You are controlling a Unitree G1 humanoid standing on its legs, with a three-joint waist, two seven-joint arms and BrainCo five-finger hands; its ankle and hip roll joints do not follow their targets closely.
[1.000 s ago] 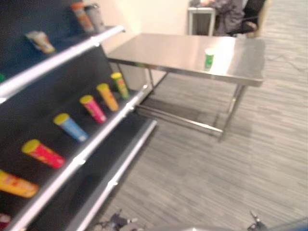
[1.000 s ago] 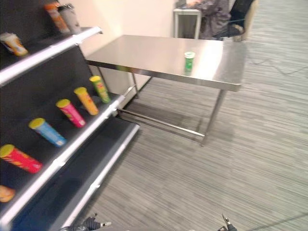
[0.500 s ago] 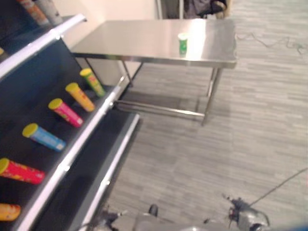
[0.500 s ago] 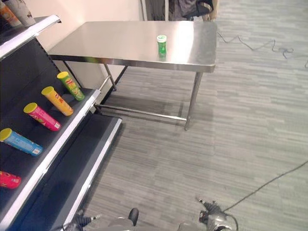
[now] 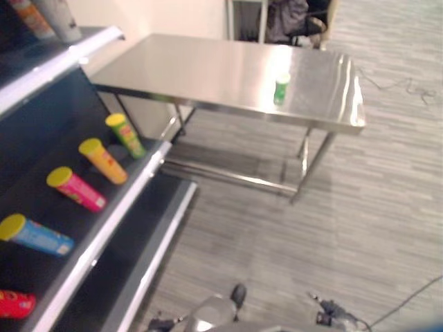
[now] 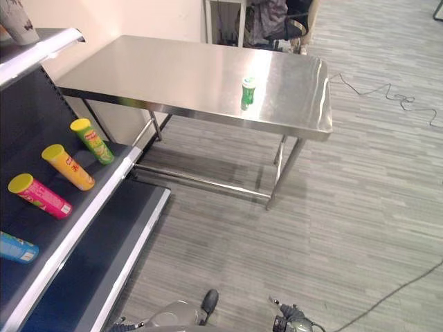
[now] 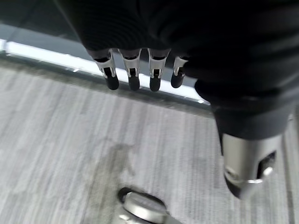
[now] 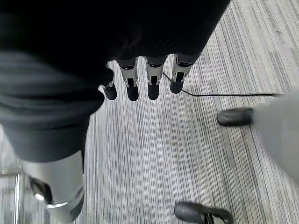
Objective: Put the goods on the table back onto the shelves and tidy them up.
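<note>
So there's one small green can (image 6: 248,93) standing upright on the steel worktop (image 6: 173,69), out toward the worktop's far-right end and not far from its front edge. Nothing is touching it. Its cap is lighter than the body.

The shelves (image 6: 76,207) sit just off the worktop's left end, nearly touching its near corner. On the middle shelf there's a row of tubes standing upright with their yellow lids on top: the green tube (image 6: 92,141) is closest to the worktop, then the orange tube (image 6: 68,167), then the pink tube (image 6: 40,196), then a blue tube (image 5: 36,235), and a red tube (image 5: 15,303) farthest from the worktop. They're spaced apart, none touching. Up on the top shelf, the end nearest the worktop has a grey cup (image 5: 59,17) with an orange one (image 5: 30,16) right beside it.

Neither hand is anywhere near the worktop. The left hand (image 7: 140,70) hangs over the grey striped floor (image 6: 360,207) next to the bottom rail of the shelves, fingers (image 7: 133,77) straight and relaxed in a row, side by side, holding nothing. The right hand (image 8: 145,79) is the same deal, fingers (image 8: 153,84) straight and loose above the floor, empty.

Past the worktop's far edge there's a person sitting on a chair (image 6: 270,17), partly cut off.
</note>
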